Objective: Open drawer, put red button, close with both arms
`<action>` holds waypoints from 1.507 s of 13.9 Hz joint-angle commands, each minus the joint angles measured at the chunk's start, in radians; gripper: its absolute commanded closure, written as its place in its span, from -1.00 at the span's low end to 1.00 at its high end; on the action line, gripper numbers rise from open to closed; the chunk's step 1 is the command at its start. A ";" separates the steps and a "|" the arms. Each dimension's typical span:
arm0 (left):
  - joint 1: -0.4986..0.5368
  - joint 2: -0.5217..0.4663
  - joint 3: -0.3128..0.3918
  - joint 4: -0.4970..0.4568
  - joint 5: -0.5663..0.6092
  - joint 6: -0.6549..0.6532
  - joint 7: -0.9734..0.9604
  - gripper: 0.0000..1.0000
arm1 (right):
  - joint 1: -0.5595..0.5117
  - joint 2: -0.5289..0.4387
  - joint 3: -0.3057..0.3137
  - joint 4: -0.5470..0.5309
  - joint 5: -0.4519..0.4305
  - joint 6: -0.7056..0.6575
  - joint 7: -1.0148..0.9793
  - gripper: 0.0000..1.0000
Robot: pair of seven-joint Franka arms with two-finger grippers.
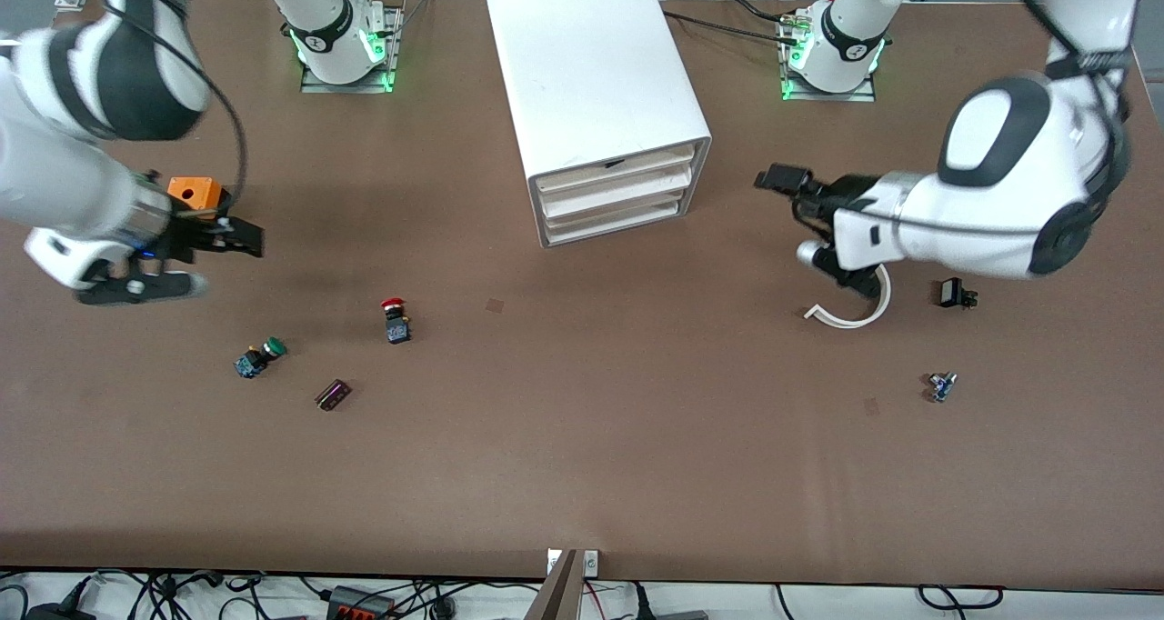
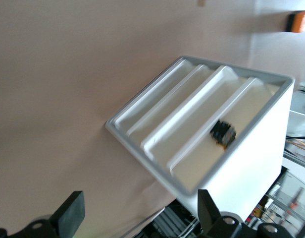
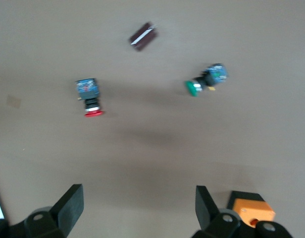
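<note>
The white cabinet stands at the table's middle, near the bases. Its middle drawer looks shut, like the other two; it also shows in the left wrist view. The red button stands on the table, nearer to the front camera than the cabinet and toward the right arm's end; it also shows in the right wrist view. My left gripper is open and empty, beside the cabinet front. My right gripper is open and empty over bare table beside the orange box.
An orange box sits by my right gripper. A green-capped button and a small dark block lie near the red button. A white curved strip, a small black part and a tiny blue part lie under the left arm.
</note>
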 commanded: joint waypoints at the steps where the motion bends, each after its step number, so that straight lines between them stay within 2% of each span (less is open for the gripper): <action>1: 0.004 0.088 -0.005 -0.044 -0.164 0.103 0.233 -1.00 | 0.006 0.068 -0.005 0.036 0.046 0.007 -0.003 -1.00; 3: 0.008 0.128 -0.005 -0.118 -0.299 0.143 0.410 -1.00 | 0.002 0.146 -0.006 0.046 0.129 0.067 -0.009 -1.00; 6: 0.003 0.144 -0.005 -0.262 -0.431 0.206 0.571 -1.00 | 0.024 0.260 -0.005 0.087 0.133 0.158 -0.007 -1.00; 8: -0.026 0.145 -0.022 -0.347 -0.514 0.246 0.582 -1.00 | 0.053 0.317 -0.005 0.115 0.129 0.181 -0.007 -1.00; 9: -0.046 0.150 -0.034 -0.354 -0.516 0.257 0.582 -0.91 | 0.068 0.338 -0.005 0.118 0.126 0.188 -0.007 -1.00; 11: -0.069 0.164 -0.050 -0.377 -0.545 0.268 0.582 -0.58 | 0.084 0.381 -0.006 0.127 0.124 0.231 -0.007 -1.00; 14: -0.072 0.182 -0.056 -0.405 -0.557 0.286 0.654 -0.51 | 0.101 0.452 -0.005 0.141 0.127 0.314 -0.007 -1.00; 16: -0.075 0.179 -0.080 -0.443 -0.594 0.291 0.688 -0.33 | 0.131 0.482 -0.005 0.141 0.123 0.345 -0.007 -1.00; 20: -0.091 0.185 -0.084 -0.450 -0.610 0.311 0.722 0.64 | 0.151 0.501 -0.005 0.141 0.088 0.345 -0.020 -1.00; 21: -0.091 0.185 -0.084 -0.450 -0.611 0.311 0.722 0.77 | 0.151 0.509 -0.005 0.139 0.080 0.339 -0.021 -1.00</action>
